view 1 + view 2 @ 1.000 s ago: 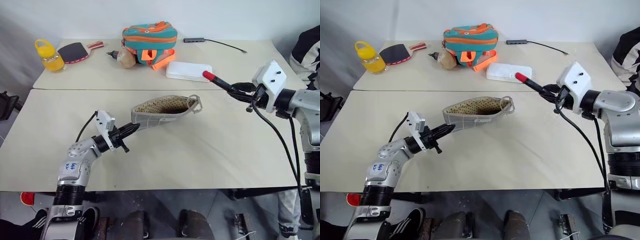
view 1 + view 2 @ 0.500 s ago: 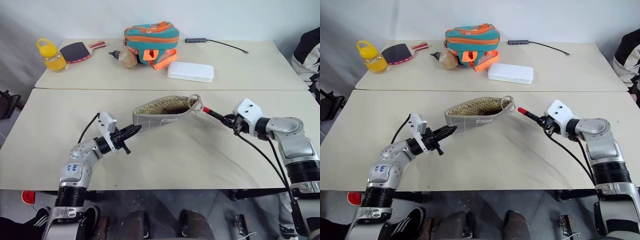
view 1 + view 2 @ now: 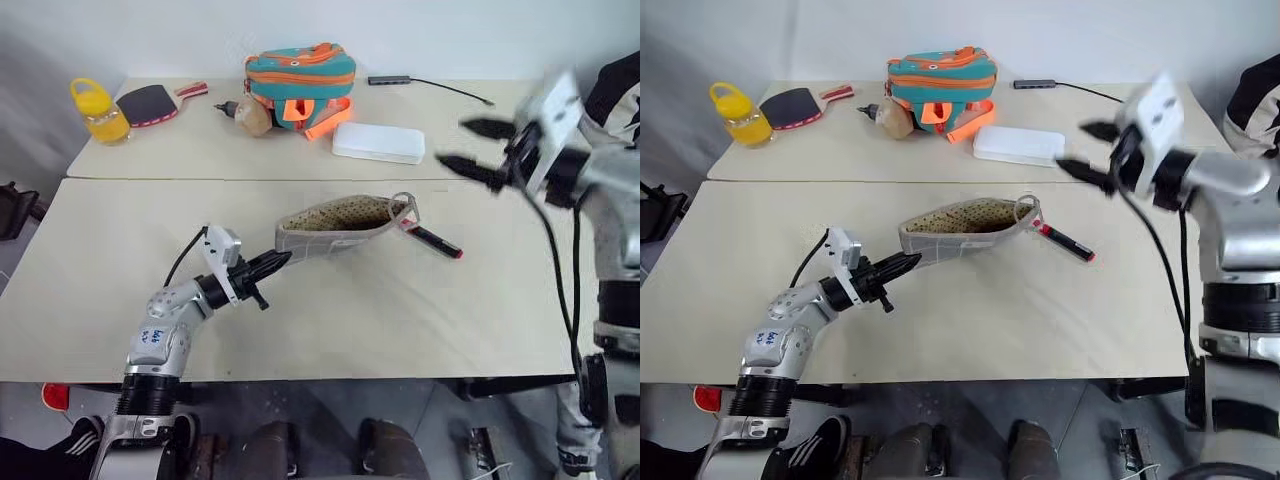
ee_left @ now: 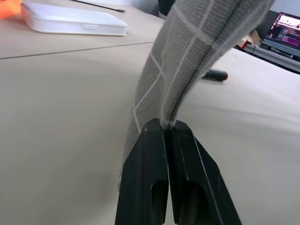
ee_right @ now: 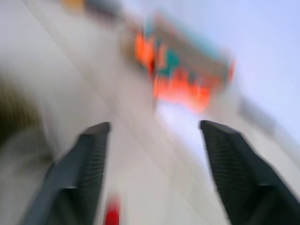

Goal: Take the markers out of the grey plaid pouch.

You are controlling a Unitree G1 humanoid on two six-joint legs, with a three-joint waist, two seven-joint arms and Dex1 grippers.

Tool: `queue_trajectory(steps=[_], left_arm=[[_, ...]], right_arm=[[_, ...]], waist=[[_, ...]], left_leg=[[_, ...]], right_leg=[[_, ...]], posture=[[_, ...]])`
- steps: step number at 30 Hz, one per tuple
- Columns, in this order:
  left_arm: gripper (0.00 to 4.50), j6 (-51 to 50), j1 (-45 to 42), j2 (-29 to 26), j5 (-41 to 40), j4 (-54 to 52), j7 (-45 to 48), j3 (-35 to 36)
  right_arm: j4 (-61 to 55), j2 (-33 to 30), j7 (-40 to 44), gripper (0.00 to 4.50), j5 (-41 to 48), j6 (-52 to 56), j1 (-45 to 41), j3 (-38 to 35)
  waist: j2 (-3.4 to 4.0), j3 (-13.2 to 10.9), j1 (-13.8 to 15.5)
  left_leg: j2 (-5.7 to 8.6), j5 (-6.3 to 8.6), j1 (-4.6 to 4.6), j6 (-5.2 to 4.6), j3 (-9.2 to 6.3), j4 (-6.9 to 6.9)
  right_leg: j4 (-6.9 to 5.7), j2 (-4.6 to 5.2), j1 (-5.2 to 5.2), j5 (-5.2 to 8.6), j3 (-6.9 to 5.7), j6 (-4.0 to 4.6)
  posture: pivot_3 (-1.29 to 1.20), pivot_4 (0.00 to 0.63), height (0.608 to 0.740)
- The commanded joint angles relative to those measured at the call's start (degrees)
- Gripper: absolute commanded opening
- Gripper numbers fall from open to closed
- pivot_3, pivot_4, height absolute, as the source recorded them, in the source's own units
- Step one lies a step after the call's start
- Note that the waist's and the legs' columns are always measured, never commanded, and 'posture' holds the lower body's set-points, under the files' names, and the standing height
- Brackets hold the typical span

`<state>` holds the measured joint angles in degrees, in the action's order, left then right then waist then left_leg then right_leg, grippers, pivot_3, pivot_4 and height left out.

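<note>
Left eye view: the left pincer point(image 3: 283, 260), fingers pressed together on one end of the grey plaid pouch point(image 3: 340, 221), holds it at frame centre, its long axis running left to right, mouth upward. One marker point(image 3: 432, 239) lies on the surface point(image 3: 400, 310) just right of the pouch's ring end, slanting down to the right. The right pincer point(image 3: 478, 150) hangs wide and empty at upper right, nearer the ring end.
</note>
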<state>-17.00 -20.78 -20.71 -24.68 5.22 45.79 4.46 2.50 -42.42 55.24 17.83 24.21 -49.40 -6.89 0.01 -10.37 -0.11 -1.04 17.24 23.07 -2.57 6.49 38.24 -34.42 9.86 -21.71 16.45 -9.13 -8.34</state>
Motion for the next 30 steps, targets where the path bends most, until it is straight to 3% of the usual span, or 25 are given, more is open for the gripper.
queue_trajectory(steps=[1, 6, 7, 17, 25, 28, 30], left_arm=[[0.00, 0.1, -0.5, 0.7, -0.9, -1.7, -0.2, 0.0], [0.00, -1.4, -0.5, 1.4, -1.0, -3.4, 0.1, -1.6], [0.00, -1.9, -0.4, 1.4, -1.1, -4.0, 0.3, -2.0], [0.00, -6.8, 0.8, 0.5, -1.6, -8.4, 2.4, -5.6], [0.00, -10.7, 1.0, 0.0, -2.8, -9.4, 4.4, -7.2], [0.00, -10.6, 0.9, 0.6, -2.9, -7.5, 4.0, -6.8], [0.00, -10.6, 0.9, 1.6, -3.4, -5.8, 3.5, -6.0]], right_arm=[[-8.1, 3.1, 1.1, 1.91, 3.6, 2.2, 0.8, 3.8], [-12.3, 1.1, 7.2, 0.15, -3.4, -6.2, 3.7, 14.2], [-12.3, 1.6, 7.5, 0.03, -3.7, -6.7, 3.7, 15.0], [1.6, -1.6, 11.0, 0.03, -23.3, -26.5, -0.4, 27.0], [1.1, -0.8, 21.8, 0.03, -23.0, -18.3, -4.2, 29.5], [2.6, 0.6, 22.3, 0.55, -26.0, -16.6, -4.5, 31.7], [5.0, 2.3, 20.8, 1.22, -28.1, -17.1, -5.0, 32.8]], waist=[[-0.02, 0.0, 0.1], [-0.03, 0.0, 0.4], [-0.03, 0.0, 0.3], [-0.03, 0.0, -0.1], [-0.03, 0.0, -0.1], [-0.03, 0.0, -0.1], [-0.02, 0.0, -0.1]], left_leg=[[0.01, 0.01, 0.00, 0.01, -0.03, 0.00], [0.13, 0.01, 0.06, -0.03, -0.02, 0.03], [0.14, 0.01, 0.06, -0.04, 0.02, 0.04], [0.12, -0.01, 0.01, -0.04, 0.09, 0.05], [0.05, -0.01, 0.01, -0.03, 0.05, 0.07], [0.05, -0.01, 0.01, -0.03, 0.05, 0.07], [0.05, -0.01, 0.01, -0.02, 0.05, 0.07]], right_leg=[[0.00, 0.00, 0.01, 0.00, -0.03, 0.00], [0.02, 0.05, 0.01, 0.00, -0.01, -0.01], [0.04, 0.06, 0.01, 0.00, 0.01, -0.01], [0.02, 0.03, -0.01, 0.00, 0.06, -0.01], [0.02, 0.01, 0.01, 0.00, 0.04, 0.00], [0.02, 0.01, 0.01, 0.00, 0.04, 0.00], [0.01, 0.01, 0.01, 0.00, 0.04, 0.00]], posture=[[0.00, 0.150, 0.740], [0.00, 0.150, 0.740], [0.00, 0.150, 0.740], [0.00, 0.150, 0.740], [0.00, 0.150, 0.740], [0.00, 0.150, 0.740], [0.00, 0.150, 0.740]])
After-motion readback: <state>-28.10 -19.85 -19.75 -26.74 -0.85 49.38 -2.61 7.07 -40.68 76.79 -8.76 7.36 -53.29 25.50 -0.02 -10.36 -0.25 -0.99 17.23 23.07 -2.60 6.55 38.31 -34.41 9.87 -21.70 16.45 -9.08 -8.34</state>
